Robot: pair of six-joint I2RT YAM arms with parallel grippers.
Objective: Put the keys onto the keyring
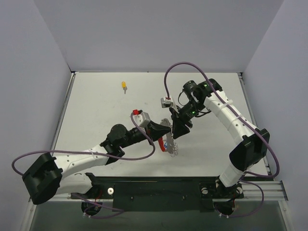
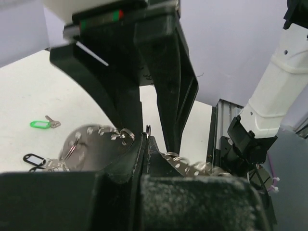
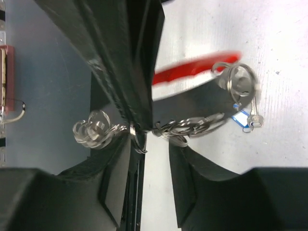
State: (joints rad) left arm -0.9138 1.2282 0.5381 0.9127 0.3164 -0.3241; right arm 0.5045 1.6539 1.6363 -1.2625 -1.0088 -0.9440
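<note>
Keyring (image 3: 192,72) wire is pinched by the left gripper (image 3: 134,126); the right gripper's (image 3: 155,144) jaws gape narrowly around it. Only overhead shows the yellow-tagged key (image 1: 124,85).

surface: white table (image 1: 96,110) | lying on it: yellow-tagged key (image 1: 124,85), green-tagged key (image 2: 41,124)

No legible text, label or number anywhere.

Left arm held high, reaching right to the middle. Left gripper (image 1: 168,129) fully closed, pinching keyring (image 3: 192,70) wire. Right arm folded back, wrist bent down. Right gripper (image 1: 177,136) jaws part-open, tips just beside left gripper's tips.
</note>
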